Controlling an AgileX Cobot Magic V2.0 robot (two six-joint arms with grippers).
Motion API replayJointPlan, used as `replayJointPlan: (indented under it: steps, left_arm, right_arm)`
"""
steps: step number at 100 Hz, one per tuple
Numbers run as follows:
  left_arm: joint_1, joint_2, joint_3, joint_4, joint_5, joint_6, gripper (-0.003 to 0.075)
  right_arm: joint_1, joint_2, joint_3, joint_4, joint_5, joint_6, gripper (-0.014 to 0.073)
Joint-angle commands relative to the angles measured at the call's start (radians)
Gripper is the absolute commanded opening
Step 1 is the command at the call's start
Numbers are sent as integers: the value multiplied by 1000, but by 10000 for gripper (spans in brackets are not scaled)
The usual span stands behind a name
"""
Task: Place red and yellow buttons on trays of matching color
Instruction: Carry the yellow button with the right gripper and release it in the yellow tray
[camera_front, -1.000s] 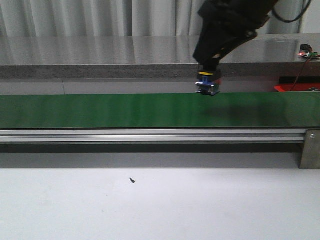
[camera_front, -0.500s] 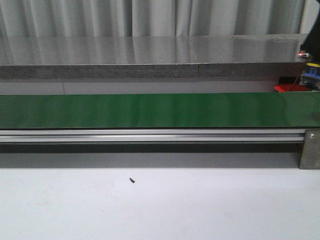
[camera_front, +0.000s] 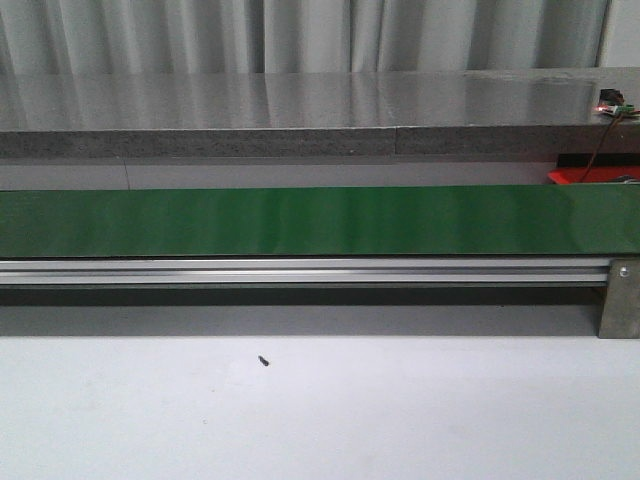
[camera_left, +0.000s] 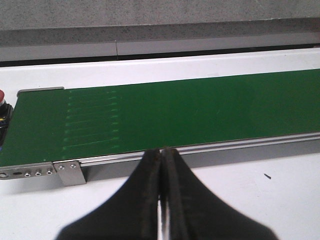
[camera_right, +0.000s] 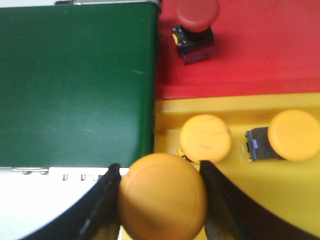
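Note:
My right gripper (camera_right: 160, 172) is shut on a yellow button (camera_right: 162, 196) and holds it above the near edge of the yellow tray (camera_right: 280, 192), beside the green conveyor belt (camera_right: 75, 80). Two more yellow buttons (camera_right: 205, 137) (camera_right: 293, 135) lie on the yellow tray. A red button (camera_right: 198, 12) lies on the red tray (camera_right: 270, 55), whose corner also shows in the front view (camera_front: 590, 176). My left gripper (camera_left: 163, 152) is shut and empty above the white table near the belt's edge. Neither gripper shows in the front view.
The green belt (camera_front: 320, 220) runs across the front view with a metal rail (camera_front: 300, 270) along its near side. A grey counter (camera_front: 300, 120) lies behind. A red-topped thing (camera_left: 2, 97) sits at the belt's end in the left wrist view.
The right arm, holding the yellow button over the belt a second ago, has moved right and out of the front view.

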Motion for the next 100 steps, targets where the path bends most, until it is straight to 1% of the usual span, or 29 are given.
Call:
replayJointPlan:
  steps: [1,19,47,100]
  left_arm:
    - [-7,4,-25,-26,-71,-3,-20]
    - [-7,4,-25,-26,-71,-3,-20]
    - [-7,4,-25,-26,-71,-3,-20]
    - [-7,4,-25,-26,-71,-3,-20]
  right_arm:
    - [-11,-35,11,30,-85,2,183]
    - [-11,-34,87,32,-179,3,183]
    - [-11,-19,187,110,-283,3,183]
    - [-10,21,193,124,-290,3,192]
